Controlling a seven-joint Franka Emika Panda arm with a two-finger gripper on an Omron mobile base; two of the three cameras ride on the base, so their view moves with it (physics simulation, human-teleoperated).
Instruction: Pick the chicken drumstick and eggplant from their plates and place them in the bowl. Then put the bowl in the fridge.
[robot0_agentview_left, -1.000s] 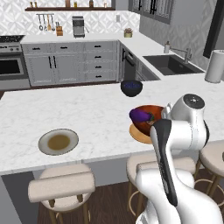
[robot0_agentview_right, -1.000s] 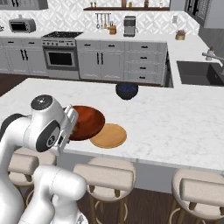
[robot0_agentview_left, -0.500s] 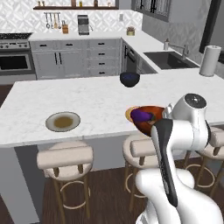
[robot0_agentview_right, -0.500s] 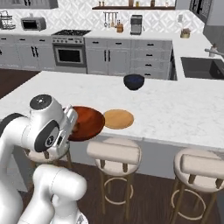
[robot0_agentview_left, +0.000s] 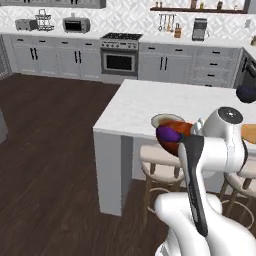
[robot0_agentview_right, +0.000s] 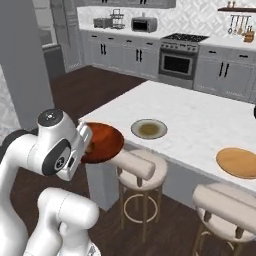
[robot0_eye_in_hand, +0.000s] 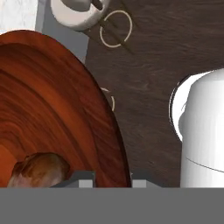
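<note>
My gripper is shut on the rim of the red-orange bowl. I hold the bowl in the air at the corner of the white island. The chicken drumstick lies inside it, and so does the purple eggplant, at the near side of the bowl. Both plates rest on the island: the pale grey plate just behind the bowl, the orange-tan plate farther right. A tall grey body at the left looks like the fridge; its inside is hidden.
Round stools stand along the island's near side, just under the bowl. A dark bowl sits on the far part of the island. Dark wood floor spreads to the left. Grey cabinets and an oven line the back wall.
The whole picture has shifted: the base has driven and turned left along the island. The bowl stays in my gripper and now hangs at the island's corner, not over the counter.
</note>
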